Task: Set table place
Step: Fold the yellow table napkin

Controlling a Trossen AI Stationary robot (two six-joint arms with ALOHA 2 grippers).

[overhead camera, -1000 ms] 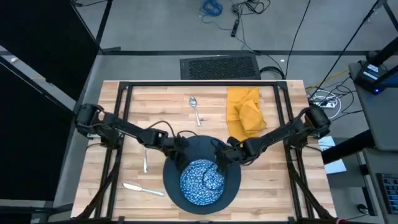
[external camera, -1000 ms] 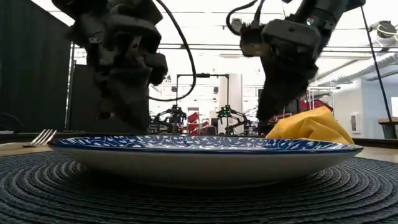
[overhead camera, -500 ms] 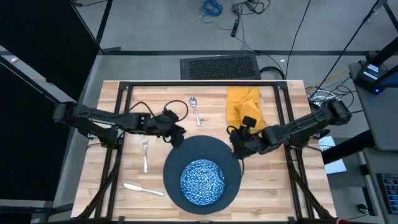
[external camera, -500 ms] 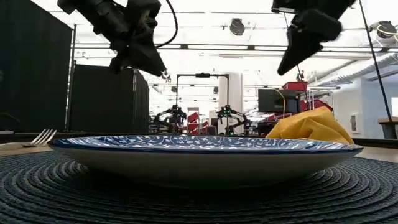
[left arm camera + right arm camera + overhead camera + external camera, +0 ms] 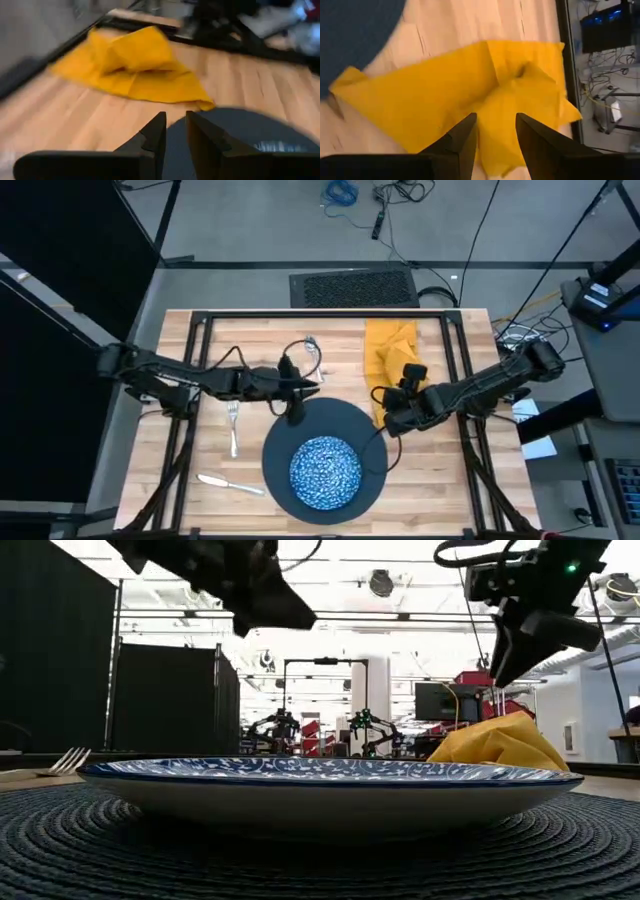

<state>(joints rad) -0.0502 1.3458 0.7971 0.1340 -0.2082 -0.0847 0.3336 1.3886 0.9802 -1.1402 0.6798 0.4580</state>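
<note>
Black floor mat point(image 5: 352, 286); blue cable point(image 5: 340, 192)

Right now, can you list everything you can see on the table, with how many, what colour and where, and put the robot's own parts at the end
table: one, light wood planks, black frame.
placemat: one, dark slate-blue, round, near-centre of the table.
plate: one, blue-and-white speckled, on the placemat.
napkin: one, mustard yellow, crumpled, far right of the plate.
spoon: one, silver, far centre, partly hidden by the left arm.
fork: one, silver, left of the plate.
knife: one, silver, near left.
left gripper: dark, narrow gap, over the placemat's far edge.
right gripper: dark, open, by the napkin's near end.
</note>
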